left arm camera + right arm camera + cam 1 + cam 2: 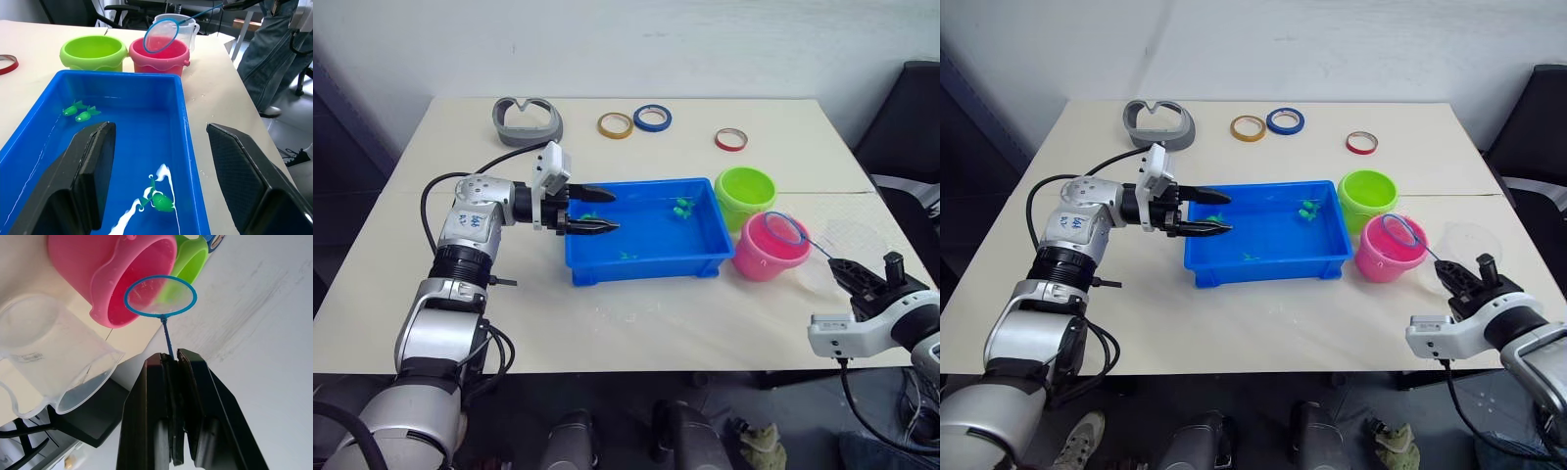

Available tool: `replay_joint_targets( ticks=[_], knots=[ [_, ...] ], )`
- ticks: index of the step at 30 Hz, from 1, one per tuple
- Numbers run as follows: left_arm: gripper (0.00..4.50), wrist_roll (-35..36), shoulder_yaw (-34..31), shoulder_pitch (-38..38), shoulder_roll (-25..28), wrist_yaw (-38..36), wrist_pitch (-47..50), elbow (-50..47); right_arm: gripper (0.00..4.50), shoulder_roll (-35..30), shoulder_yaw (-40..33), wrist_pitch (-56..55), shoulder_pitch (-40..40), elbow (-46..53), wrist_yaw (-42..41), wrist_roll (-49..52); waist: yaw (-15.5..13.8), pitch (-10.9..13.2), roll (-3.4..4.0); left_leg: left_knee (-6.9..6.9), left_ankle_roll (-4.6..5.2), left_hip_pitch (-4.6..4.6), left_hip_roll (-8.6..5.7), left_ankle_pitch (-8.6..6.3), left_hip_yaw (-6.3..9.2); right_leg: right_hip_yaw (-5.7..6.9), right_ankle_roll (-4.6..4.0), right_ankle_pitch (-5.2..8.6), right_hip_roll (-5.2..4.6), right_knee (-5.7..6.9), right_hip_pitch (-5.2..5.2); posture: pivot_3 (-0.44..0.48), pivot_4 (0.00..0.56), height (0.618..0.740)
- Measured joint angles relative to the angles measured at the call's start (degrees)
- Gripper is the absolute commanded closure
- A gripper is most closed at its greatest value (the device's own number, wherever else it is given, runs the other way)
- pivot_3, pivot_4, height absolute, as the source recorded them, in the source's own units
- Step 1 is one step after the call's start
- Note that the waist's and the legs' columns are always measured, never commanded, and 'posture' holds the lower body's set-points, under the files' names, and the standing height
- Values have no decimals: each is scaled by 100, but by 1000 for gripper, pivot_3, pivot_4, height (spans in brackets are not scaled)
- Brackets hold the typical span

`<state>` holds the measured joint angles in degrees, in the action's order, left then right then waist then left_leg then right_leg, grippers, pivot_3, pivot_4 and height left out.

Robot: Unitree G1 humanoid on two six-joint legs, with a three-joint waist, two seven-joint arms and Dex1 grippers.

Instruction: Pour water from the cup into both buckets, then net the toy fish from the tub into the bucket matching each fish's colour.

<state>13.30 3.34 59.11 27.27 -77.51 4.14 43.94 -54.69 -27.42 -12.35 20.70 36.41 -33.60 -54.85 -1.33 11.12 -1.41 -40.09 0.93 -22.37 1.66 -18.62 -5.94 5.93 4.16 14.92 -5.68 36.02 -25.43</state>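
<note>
Right gripper (pixel 172 363) clamps net (pixel 160 295) above pink bucket (pixel 1386 257); left gripper (pixel 597 211) spread over tub (pixel 641 267) rim.

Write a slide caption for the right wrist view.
Right claw shut on the net, hoop held over the pink bucket, beside the cup.

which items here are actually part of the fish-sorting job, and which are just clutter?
In the job: blue tub, green fish, green bucket, pink bucket, net held in the right gripper, clear cup, left gripper open over the tub.

Lying about: three tape rings, grey curved holder.
</note>
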Motion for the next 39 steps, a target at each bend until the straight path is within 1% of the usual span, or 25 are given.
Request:
replay_joint_targets(
  ticks=[9, 13, 16, 20, 22, 24, 25, 26, 28, 30, 31, 32, 34, 35, 37, 39],
  knots=[
    [1216, 0, 0, 0, 10, -24, 8, -3, 4500, 233, 0, -4, -177, -3, 14, -161, 6, 0, 0, 0, -3, 5, 1, 2, 0, -2, 0, 0, 2, 6, 1, 0, 150, 713],
    [1216, 0, -2, 0, 30, -35, 7, -3, 4500, 405, 0, 119, -369, 2, -117, 111, 10, 0, 0, -2, -3, 5, 0, 3, 0, -3, 0, 0, 2, 8, 1, 0, 150, 713],
    [1216, -3, -3, 0, 37, -37, -2, 2, 4500, 440, -1, 404, -729, 104, -445, 539, 23, 0, 0, -2, -3, 9, 1, 3, 0, -5, -1, 0, 2, 12, 2, 0, 150, 713],
    [1216, -17, -16, 14, 63, -7, -60, 184, 4500, 339, 25, 895, -1601, 266, -953, 1183, 45, 0, 0, -5, -4, 12, 2, 5, 0, -6, -1, 0, 3, 18, 2, 0, 150, 713],
    [1216, -29, -22, 21, 94, 15, -63, 222, 4500, 351, 200, 1323, -2130, 317, -1222, 1452, 58, 0, 0, -6, -4, 13, 3, 5, 2, -6, -2, 1, 2, 20, 2, 0, 150, 713],
    [1216, -51, -24, 85, 162, 75, -45, 253, 4500, 508, 592, 2069, -2608, 459, -1668, 1765, 65, -1, -2, -6, -4, 11, 3, 5, 8, -2, -5, 2, 3, 24, 2, 0, 150, 713],
    [1216, -121, -27, 101, 284, 174, -42, 273, 4500, 777, 906, 2679, -2890, 531, -1957, 1969, 76, -3, -4, -5, -5, 10, 3, 5, 10, -1, -6, 3, 2, 29, 1, 0, 150, 713],
    [1216, -156, -30, 107, 321, 219, -43, 282, 4500, 884, 1013, 2926, -2960, 561, -2057, 2042, 81, -3, -4, -6, -5, 9, 4, 5, 9, -1, -6, 3, 1, 30, 1, 0, 150, 713],
    [1216, -281, -32, 94, 504, 399, -43, 308, 4500, 1242, 1520, 4118, -3374, 651, -2491, 2277, 120, -3, -4, -7, -4, 7, 2, 6, 11, 0, -6, 3, -3, 51, 0, 0, 150, 713],
    [1216, -327, -47, 87, 576, 476, -34, 304, 4500, 1343, 1825, 4862, -3587, 685, -2705, 2385, 134, -3, -3, -8, -2, 6, 0, 5, 11, 1, -6, 3, -7, 53, -1, 0, 150, 713],
    [1216, -335, -64, 18, 673, 525, 8, 256, 4500, 1461, 2044, 5528, -3868, 707, -2817, 2483, 137, -3, -4, -8, -1, 6, 1, 5, 12, 2, -6, 3, -9, 53, 0, 0, 150, 713],
    [1216, -343, -67, -3, 694, 550, 33, 243, 4500, 1507, 2100, 5826, -3977, 744, -2844, 2534, 140, -3, -3, -8, -1, 4, 0, 5, 12, 1, -6, 3, -10, 54, -3, 0, 150, 713],
    [1216, -347, -108, -133, 764, 644, 110, 140, 4500, 1633, 2366, 6932, -4383, 849, -2925, 2773, 141, -3, -3, -7, -1, 3, 1, 5, 14, 3, -7, 3, -12, 55, -4, 0, 150, 713],
    [1216, -351, -109, -151, 763, 668, 134, 131, 4500, 1650, 2433, 7167, -4457, 865, -2929, 2830, 141, -3, -3, -7, -1, 3, 1, 5, 15, 4, -8, 4, -12, 56, -4, 0, 150, 713],
    [1216, -412, -115, -339, 868, 809, 245, -79, 4500, 2021, 2643, 8462, -4977, 849, -2869, 3225, 154, -3, -3, -8, -2, 2, 1, 5, 15, 3, -8, 4, -14, 60, -5, 0, 150, 713],
    [1216, -487, -105, -414, 896, 933, 328, -212, 4500, 2208, 2802, 9285, -5294, 811, -2750, 3536, 156, -3, -3, -8, -3, 1, 1, 6, 15, 4, -12, 6, -17, 67, -10, 0, 150, 713]
  ],
)
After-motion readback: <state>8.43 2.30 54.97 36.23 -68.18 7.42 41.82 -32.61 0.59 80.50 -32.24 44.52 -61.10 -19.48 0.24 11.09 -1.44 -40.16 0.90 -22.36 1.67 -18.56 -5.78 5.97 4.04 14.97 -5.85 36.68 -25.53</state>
